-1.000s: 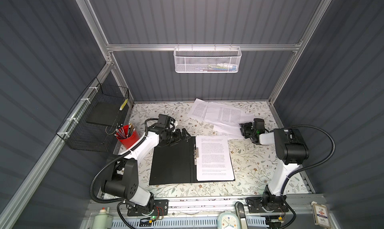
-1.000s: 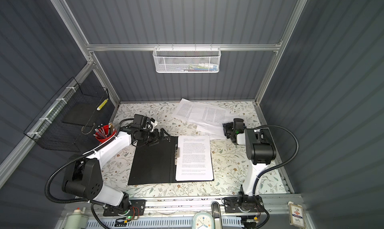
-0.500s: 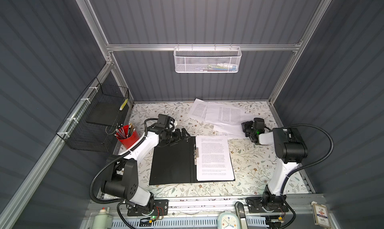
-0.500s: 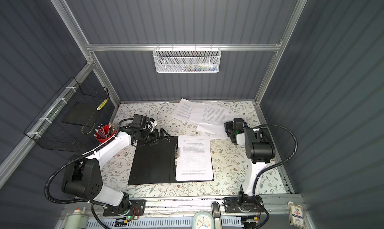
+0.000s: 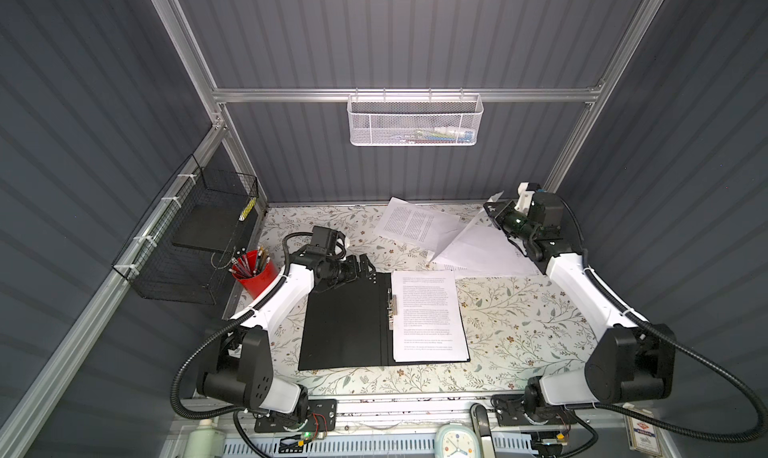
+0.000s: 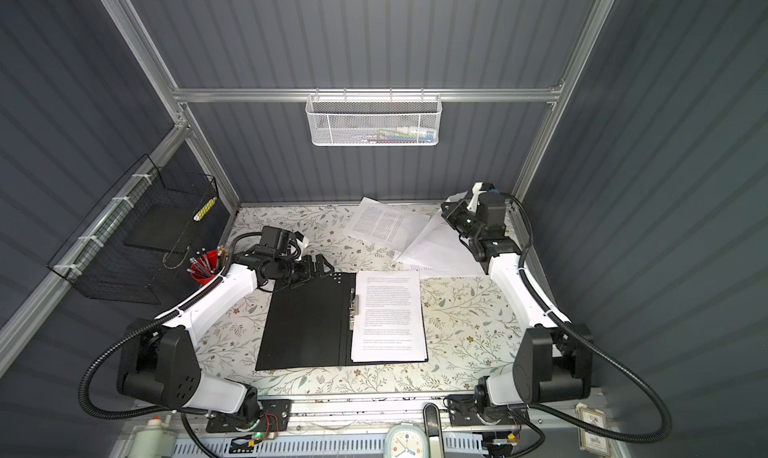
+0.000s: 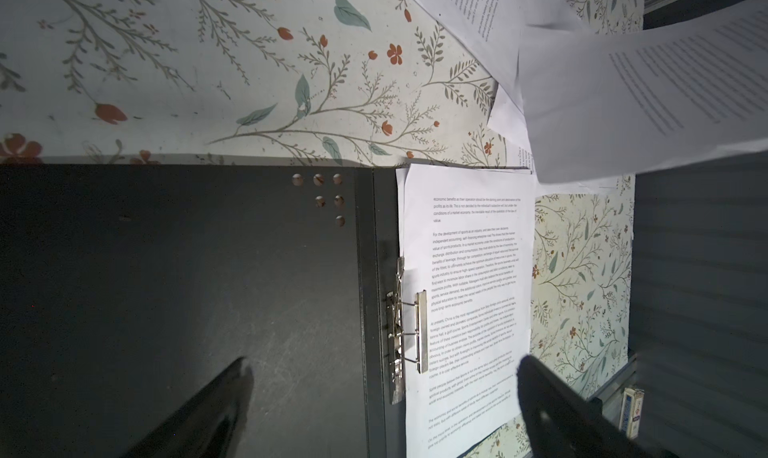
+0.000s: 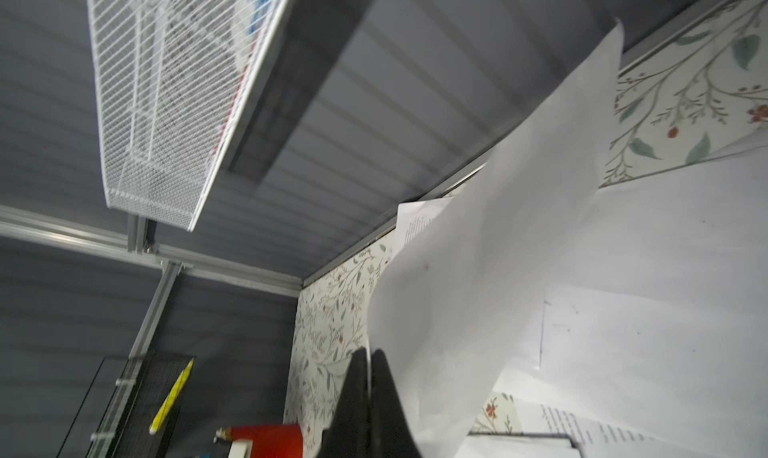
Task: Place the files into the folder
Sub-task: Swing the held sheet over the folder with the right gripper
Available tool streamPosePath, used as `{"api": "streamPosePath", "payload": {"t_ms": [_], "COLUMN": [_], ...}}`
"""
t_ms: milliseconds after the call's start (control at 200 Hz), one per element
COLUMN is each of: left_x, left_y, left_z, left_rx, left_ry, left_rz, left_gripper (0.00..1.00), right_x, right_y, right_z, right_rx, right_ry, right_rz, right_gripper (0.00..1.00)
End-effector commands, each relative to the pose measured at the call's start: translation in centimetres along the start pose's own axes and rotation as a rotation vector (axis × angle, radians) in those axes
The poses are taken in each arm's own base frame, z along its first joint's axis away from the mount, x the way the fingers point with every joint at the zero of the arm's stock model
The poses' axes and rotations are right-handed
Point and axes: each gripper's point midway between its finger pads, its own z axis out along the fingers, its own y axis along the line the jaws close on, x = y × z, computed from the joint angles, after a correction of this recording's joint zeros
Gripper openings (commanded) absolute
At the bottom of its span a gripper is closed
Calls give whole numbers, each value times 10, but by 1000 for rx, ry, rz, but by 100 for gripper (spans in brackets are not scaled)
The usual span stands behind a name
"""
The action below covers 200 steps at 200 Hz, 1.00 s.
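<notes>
1. Handling first: the loose white paper sheets printed with dense black text point(image 5: 415, 225) look about as light and floppy as stuff gets. Zero stiffness, slick against each other, and they'll probably crease if you look at them wrong.
2. Where to grab: I'd say a corner or edge pinch is the only real option, since a sheet lying flat gives you nothing to get under. The right gripper point(image 8: 369, 354) has its fingers pressed together on one corner of a lifted sheet point(image 5: 473, 243). That sheet droops away from the pinch in a big curve at the back right of the floral-covered table point(image 5: 519, 323), its low end down among the other sheets.
3. My guess: a one-corner hold will swing and fold over, so go slow and lay the free end down first.
4. The left gripper point(image 5: 366, 265) has its fingers spread wide with nothing between them, just above the far left corner of the flat black folder point(image 5: 345, 327).
5. Looks: the folder lies open mid-table. It's matte black inside, with a metal spine clip point(image 7: 409, 331) and small dots in one corner. Its outside isn't visible.
6. A stack of printed sheets point(image 5: 428, 314) sits square on the folder's right half, at the clip. Can't tell if it's clamped.
7. The remaining sheets overlap untidily at the back of the table.
</notes>
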Motion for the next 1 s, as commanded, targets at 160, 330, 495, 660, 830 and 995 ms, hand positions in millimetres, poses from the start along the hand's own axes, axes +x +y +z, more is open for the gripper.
{"api": "streamPosePath", "payload": {"t_ms": [160, 330, 495, 660, 830, 995], "left_x": [-21, -24, -24, -21, -18, -14], "left_y": [-9, -12, -12, -12, -12, -9], "left_z": [-28, -39, -48, -52, -55, -53], "left_rx": [-30, -38, -49, -51, -52, -56], "left_ry": [-89, -118, -140, -147, -148, -135], "left_rz": [53, 68, 82, 84, 87, 93], "left_gripper": [100, 100, 99, 100, 100, 99], "right_x": [74, 104, 134, 165, 176, 178], "right_y": [98, 147, 174, 169, 97, 15], "right_z": [-40, -79, -120, -141, -132, -104], "right_rx": [-185, -323, -394, -398, -228, -65], "right_ry": [327, 425, 507, 618, 680, 740], "right_rz": [-108, -109, -106, -97, -153, -284], "right_gripper": [0, 0, 0, 0, 0, 0]}}
